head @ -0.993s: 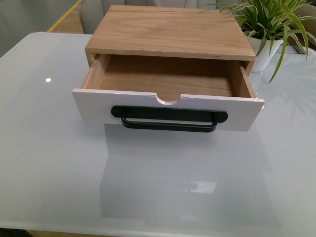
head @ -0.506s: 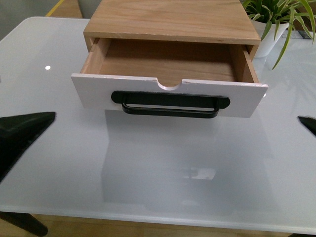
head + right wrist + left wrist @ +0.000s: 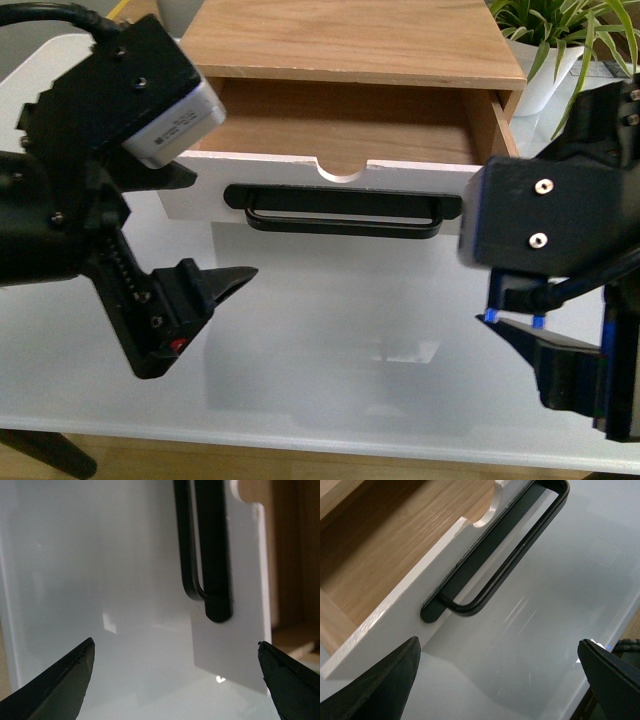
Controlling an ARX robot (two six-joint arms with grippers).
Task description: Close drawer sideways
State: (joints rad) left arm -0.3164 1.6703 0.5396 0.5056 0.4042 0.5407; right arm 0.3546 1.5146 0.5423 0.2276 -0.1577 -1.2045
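**Desk:** Where does the drawer sit?

**Photographer:** Pulled well out of its wooden case, on a glossy white table. Its white front faces the robot. The half-round notch is cut into the top edge, and the long black bar handle runs just below it. The drawer's bare wooden floor is in plain view.

**Desk:** And the arms?

**Photographer:** Both hang in front of the panel, one at each end. In the front view the left arm's black body covers the panel's left end, and the right arm's covers the right end.

**Desk:** The claws?

**Photographer:** The left gripper is released. Its dark fingers are spread wide with only table between them, and one end of the handle lies ahead of the gap. The right gripper is spread just as wide and grasps nothing. Its fingers frame the handle's other end. Neither claw touches the drawer in any view.

**Desk:** Anything else on the table?

**Photographer:** A green plant in a white pot stands beside the case, on the robot's right.
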